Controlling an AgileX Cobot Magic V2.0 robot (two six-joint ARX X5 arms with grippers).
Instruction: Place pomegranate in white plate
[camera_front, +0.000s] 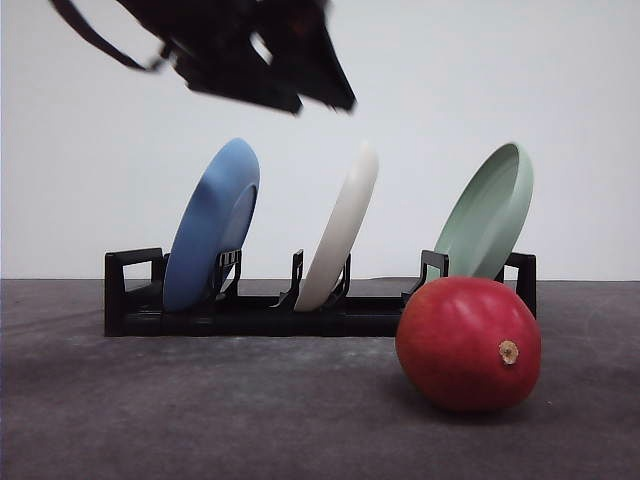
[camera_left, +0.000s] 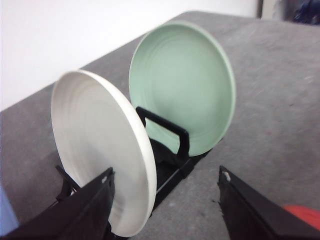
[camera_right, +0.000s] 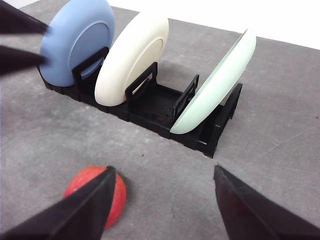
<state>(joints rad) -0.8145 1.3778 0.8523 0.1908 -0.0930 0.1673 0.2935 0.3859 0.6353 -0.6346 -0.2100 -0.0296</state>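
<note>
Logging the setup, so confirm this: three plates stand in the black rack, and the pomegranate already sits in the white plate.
Not quite. The pomegranate lies on the table in front of the black rack, not in the white plate, as the front view shows. Three plates do stand in the rack.

The left end effector (camera_left: 165, 200) hangs with its two dark fingers (camera_left: 82, 210) spread wide apart, gripping nothing. Between them stands the white plate (camera_left: 100, 150), upright on edge in a black rack (camera_left: 167, 150), with a pale green plate (camera_left: 182, 85) slotted behind it. A sliver of red pomegranate (camera_left: 305, 216) peeks beside one finger on the grey tabletop (camera_left: 280, 100).
</note>
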